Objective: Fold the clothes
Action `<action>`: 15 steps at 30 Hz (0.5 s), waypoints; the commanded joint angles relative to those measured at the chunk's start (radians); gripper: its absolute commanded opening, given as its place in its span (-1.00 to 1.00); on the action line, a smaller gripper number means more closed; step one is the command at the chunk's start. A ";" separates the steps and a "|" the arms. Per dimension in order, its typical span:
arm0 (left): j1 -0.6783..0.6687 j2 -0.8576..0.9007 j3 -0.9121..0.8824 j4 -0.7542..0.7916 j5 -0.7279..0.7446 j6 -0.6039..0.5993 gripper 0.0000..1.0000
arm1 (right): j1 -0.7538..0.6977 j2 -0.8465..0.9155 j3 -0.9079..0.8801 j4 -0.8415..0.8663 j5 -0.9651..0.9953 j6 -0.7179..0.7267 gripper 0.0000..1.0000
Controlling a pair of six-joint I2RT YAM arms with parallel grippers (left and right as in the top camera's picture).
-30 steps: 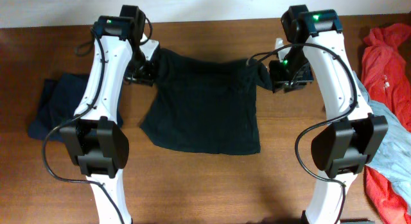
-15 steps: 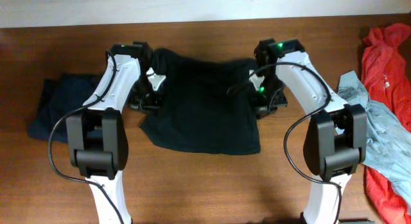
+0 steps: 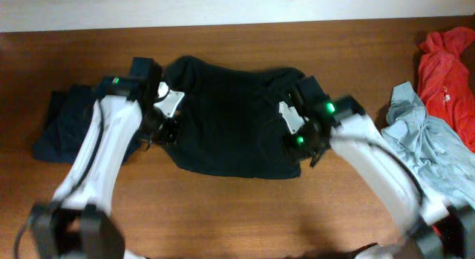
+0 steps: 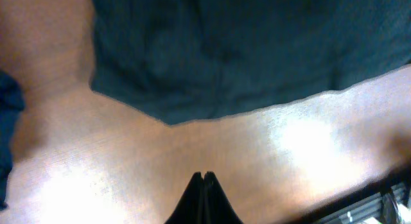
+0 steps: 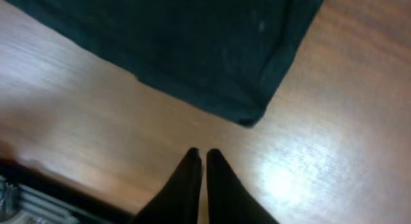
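Wood table (image 3: 223, 222) carries the black-navy shirt (image 3: 230, 118) flat at centre, spread for folding. Other garments lie aside: pale grey-blue garment (image 3: 415, 133) and red-orange garment (image 3: 445, 66) right, dark navy garment (image 3: 63, 122) left. Left gripper (image 4: 203, 182) and right gripper (image 5: 204, 158) hover beside the shirt's lower corners, fingers pressed together, gripping nothing.

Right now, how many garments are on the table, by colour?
Black shirt: 1
Dark navy garment: 1
Red-orange garment: 1
Pale grey-blue garment: 1
Total: 4
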 commanded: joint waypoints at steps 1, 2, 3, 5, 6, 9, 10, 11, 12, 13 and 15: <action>-0.003 -0.116 -0.200 0.170 0.014 -0.035 -0.42 | 0.002 -0.107 -0.150 0.126 0.053 0.131 -0.48; -0.003 -0.126 -0.235 0.216 0.014 -0.039 -0.33 | -0.007 -0.107 -0.168 0.151 0.051 0.142 -0.34; -0.003 -0.127 -0.274 0.272 0.014 -0.039 -0.29 | -0.019 -0.101 -0.180 0.171 0.034 0.140 -0.25; -0.003 -0.116 -0.328 0.358 0.014 -0.054 -0.28 | -0.047 -0.071 -0.191 0.199 -0.005 0.140 -0.20; -0.003 -0.106 -0.351 0.400 0.014 -0.067 -0.28 | -0.059 -0.051 -0.191 0.211 -0.023 0.140 -0.19; -0.003 -0.065 -0.389 0.489 0.008 -0.073 -0.46 | -0.092 0.009 -0.191 0.255 -0.061 0.128 -0.22; -0.003 -0.048 -0.393 0.513 0.006 -0.076 -0.46 | -0.098 0.024 -0.191 0.266 -0.066 0.129 -0.22; -0.003 -0.030 -0.394 0.532 0.006 -0.077 -0.46 | -0.104 0.045 -0.191 0.280 -0.072 0.128 -0.20; -0.003 -0.012 -0.394 0.545 0.006 -0.077 -0.47 | -0.106 0.058 -0.191 0.286 -0.075 0.127 -0.17; -0.003 0.006 -0.394 0.555 -0.002 -0.077 -0.46 | -0.109 0.074 -0.191 0.290 -0.080 0.125 -0.13; -0.003 0.045 -0.394 0.563 -0.022 -0.084 -0.46 | -0.109 0.101 -0.191 0.290 -0.095 0.123 0.06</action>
